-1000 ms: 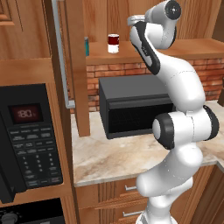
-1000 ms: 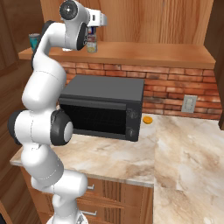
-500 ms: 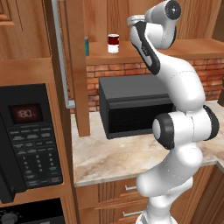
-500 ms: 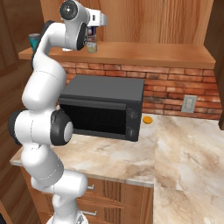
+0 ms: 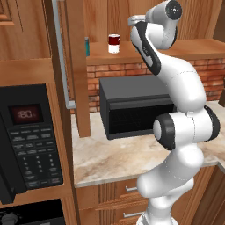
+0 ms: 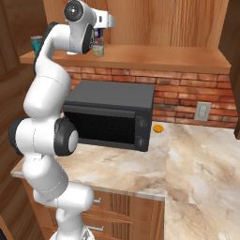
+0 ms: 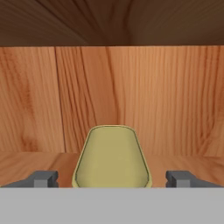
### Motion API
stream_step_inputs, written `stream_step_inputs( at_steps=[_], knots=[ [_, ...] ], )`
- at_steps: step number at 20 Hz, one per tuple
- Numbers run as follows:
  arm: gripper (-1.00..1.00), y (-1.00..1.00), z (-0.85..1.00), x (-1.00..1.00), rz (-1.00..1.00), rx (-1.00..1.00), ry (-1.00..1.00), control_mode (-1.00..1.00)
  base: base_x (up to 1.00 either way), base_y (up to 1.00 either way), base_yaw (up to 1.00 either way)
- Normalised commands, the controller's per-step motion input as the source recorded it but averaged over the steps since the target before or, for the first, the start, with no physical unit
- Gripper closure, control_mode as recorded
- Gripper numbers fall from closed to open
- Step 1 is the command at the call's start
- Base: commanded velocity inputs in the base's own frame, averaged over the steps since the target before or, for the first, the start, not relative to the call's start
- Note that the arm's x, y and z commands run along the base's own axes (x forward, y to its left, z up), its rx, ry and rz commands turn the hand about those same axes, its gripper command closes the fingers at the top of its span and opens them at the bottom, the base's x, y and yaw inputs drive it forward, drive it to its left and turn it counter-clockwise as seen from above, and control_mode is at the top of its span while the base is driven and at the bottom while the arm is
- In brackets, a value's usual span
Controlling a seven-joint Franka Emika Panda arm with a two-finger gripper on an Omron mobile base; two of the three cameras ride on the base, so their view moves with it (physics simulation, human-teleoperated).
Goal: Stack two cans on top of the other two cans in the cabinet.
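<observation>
Kitchen, marble counter (image 6: 187, 159), black microwave (image 5: 134, 105), wooden cabinet (image 5: 77, 66)

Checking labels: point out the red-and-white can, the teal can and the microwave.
red-and-white can (image 5: 114, 44), left base view, its side wall.
teal can (image 6: 36, 44), right base view, its side wall.
microwave (image 6: 106, 127), right base view, its door front.

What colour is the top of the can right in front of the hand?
Yellow: the can's top shows best in the hand view.
</observation>
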Motion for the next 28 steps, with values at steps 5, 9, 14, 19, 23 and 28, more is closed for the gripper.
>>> stream_step_inputs(
  at_steps=[5, 9, 14, 19, 23, 28],
  knots=[
    [-1.0, 0.0, 0.0, -0.09, 0.0, 0.0, 0.0, -1.0, 0.0, 0.0, 0.0],
    [-1.0, 0.0, 0.0, -0.55, 0.0, 0.0, 0.0, -1.0, 0.0, 0.0, 0.0],
    [-1.0, 0.01, 0.0, -0.62, 0.0, 0.0, 0.0, -1.0, 0.0, 0.0, 0.0],
    [-1.0, 0.14, -0.21, -0.7, 0.0, 0.0, 0.0, -1.0, 0.0, 0.0, 0.0],
    [-1.0, 0.2, -0.23, -0.61, 0.0, 0.0, 0.0, -1.0, 0.0, 0.0, 0.0],
    [-1.0, 0.27, -0.06, -0.56, 0.0, 0.0, 0.0, -1.0, 0.0, 0.0, 0.0]
  ],
)
